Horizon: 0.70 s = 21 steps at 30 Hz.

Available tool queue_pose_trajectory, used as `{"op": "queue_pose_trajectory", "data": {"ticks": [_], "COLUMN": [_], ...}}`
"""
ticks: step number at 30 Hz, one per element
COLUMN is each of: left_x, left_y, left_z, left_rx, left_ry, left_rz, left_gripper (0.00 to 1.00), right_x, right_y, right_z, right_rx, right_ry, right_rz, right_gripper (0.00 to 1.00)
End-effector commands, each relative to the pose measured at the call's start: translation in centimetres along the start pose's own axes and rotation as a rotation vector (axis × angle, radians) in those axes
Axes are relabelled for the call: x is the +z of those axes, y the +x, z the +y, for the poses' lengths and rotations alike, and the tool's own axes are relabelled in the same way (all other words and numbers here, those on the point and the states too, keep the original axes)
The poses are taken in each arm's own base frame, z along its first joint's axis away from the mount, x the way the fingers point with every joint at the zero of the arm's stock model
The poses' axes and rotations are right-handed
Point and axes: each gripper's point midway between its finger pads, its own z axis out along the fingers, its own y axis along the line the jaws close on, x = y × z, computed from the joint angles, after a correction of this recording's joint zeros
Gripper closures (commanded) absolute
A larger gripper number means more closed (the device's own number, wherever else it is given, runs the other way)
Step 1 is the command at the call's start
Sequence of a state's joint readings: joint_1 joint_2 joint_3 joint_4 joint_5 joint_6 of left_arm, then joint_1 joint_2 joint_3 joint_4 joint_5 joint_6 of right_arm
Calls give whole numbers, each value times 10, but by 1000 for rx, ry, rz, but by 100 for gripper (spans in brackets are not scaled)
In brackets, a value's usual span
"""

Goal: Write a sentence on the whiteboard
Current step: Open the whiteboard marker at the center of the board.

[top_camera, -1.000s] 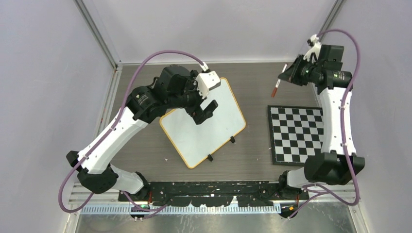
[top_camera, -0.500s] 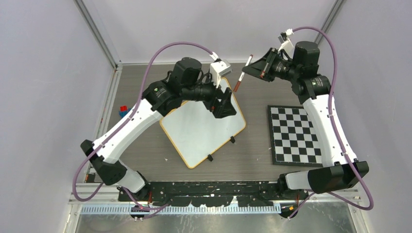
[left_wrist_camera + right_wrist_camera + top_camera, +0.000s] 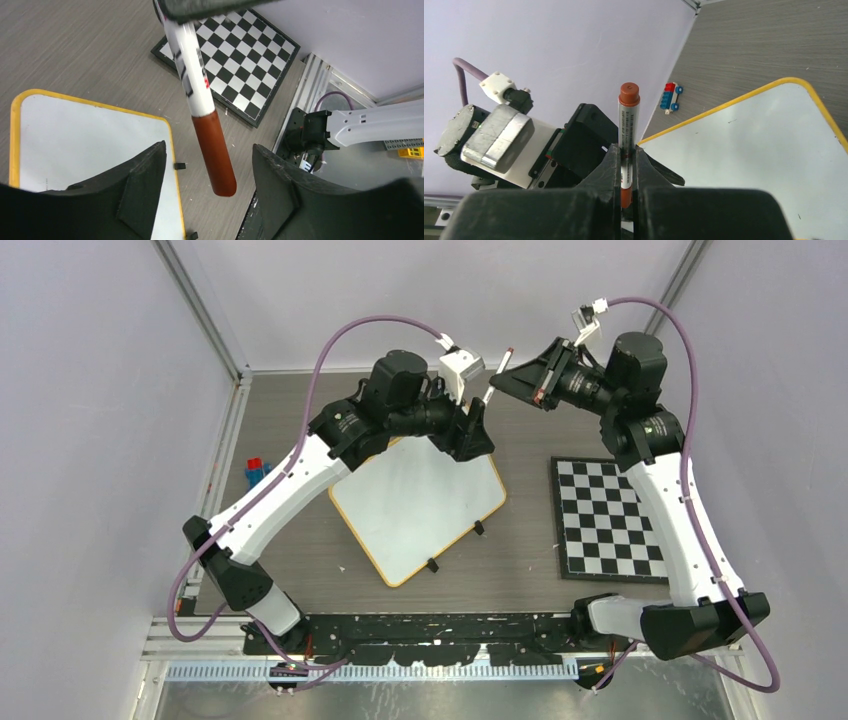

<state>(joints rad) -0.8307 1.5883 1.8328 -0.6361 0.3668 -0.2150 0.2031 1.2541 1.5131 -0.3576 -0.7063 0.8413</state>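
Note:
The whiteboard [image 3: 420,505] lies flat and tilted on the table, its face blank; no sentence shows on it. My right gripper [image 3: 500,383] is shut on a white marker [image 3: 497,380] with a red-brown cap, held in the air above the board's far corner. My left gripper [image 3: 476,428] is open, with the marker's capped end between its fingers. In the left wrist view the cap [image 3: 215,150] hangs between the two fingers [image 3: 145,185] with a gap on each side. In the right wrist view the marker [image 3: 628,120] stands clamped in my right gripper [image 3: 626,155], above the board [image 3: 764,150].
A black-and-white checkered mat [image 3: 610,515] lies right of the board and shows in the left wrist view [image 3: 240,55]. A small red-and-blue toy [image 3: 256,469] sits at the table's left edge. Metal frame posts and lilac walls close in the back.
My right arm swung left from the back right corner, carrying the marker over the board's far corner. My left gripper rose toward the back right and now brackets the marker's cap.

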Motion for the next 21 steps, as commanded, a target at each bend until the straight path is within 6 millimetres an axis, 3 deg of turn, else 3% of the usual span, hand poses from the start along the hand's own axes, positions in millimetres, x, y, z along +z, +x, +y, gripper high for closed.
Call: {"op": "queue_pose_trajectory", "data": {"ticks": [1,5,11,12,15,16,18,21], "left_x": [-16,-20,-25,-26,-32,-35,-43,-58], "left_y": [-39,-42,-44,-43,-33,-27,-14,15], "left_z": [-3,-2,15,16,15,14,11,-2], "left_rx": [36,58,53,59,106,127,171,295], "left_ry": [-20,-19,-58,-49,-3,15,58,161], "left_rz": [-134,-150,-165,-161,-128,-112,-74,21], "left_gripper": [38,46,73,79,95,97,98,100], "right_x": [-4,-1,1,1,-1,-2,-6,-17], "right_y": [3,9,17,19,29,35,46,63], "right_z": [16,14,16,16,13,11,9,7], "right_rx": [-15,-14,-26,-33,-63,-71,-83,-105], "right_ry": [-59,-68,-95,-104,-126,-133,-150,-165], "right_rz": [0,18,53,62,106,134,194,281], "right_gripper": [100,100,99,92,51,43,36,34]}}
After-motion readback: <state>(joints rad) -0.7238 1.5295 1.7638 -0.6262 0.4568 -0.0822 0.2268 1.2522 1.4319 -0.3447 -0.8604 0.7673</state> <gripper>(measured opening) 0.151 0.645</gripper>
